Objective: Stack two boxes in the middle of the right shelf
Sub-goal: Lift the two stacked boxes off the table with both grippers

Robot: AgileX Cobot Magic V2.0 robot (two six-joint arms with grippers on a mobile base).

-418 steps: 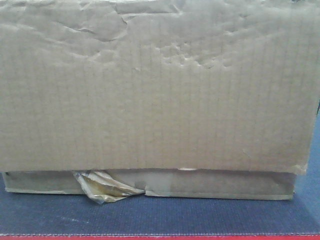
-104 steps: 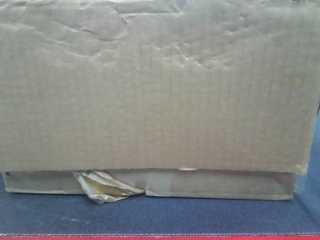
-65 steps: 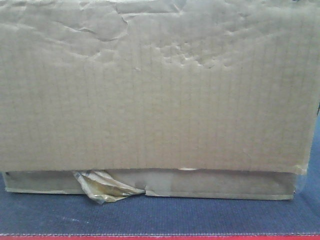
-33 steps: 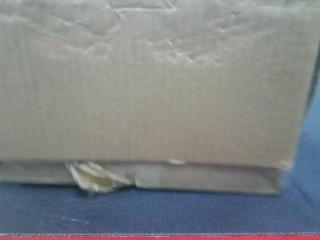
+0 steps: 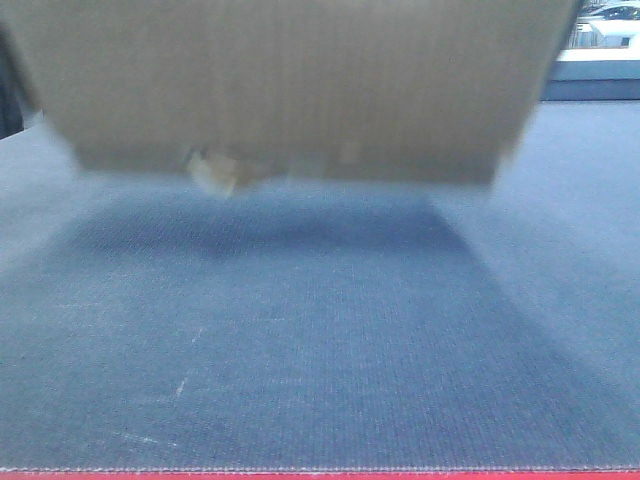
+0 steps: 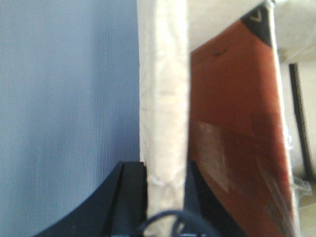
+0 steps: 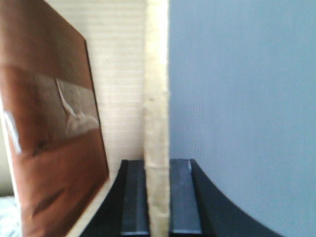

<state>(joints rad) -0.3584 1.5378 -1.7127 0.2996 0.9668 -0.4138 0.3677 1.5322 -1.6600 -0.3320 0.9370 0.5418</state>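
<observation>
A tan cardboard box (image 5: 290, 80) hangs blurred at the top of the front view, above the blue cloth surface (image 5: 320, 340), with its shadow beneath it. A torn scrap of tape (image 5: 222, 170) dangles from its lower edge. My left gripper (image 6: 165, 170) is shut on the box's pale side wall (image 6: 163, 98); a red-brown taped panel (image 6: 232, 123) lies to the right of it. My right gripper (image 7: 157, 165) is shut on the opposite wall (image 7: 157, 74), with the same red-brown panel (image 7: 44, 123) to its left. No second box and no shelf show.
The blue cloth fills the lower front view, with a red strip (image 5: 320, 474) along its near edge. A white object (image 5: 605, 40) shows at the far right behind the box. Blue cloth also lies outside each gripper (image 6: 64, 98) (image 7: 242, 98).
The box sat on the blue cloth and filled the front view; now it has risen off the cloth to the top of the frame, blurred, baring the surface under it.
</observation>
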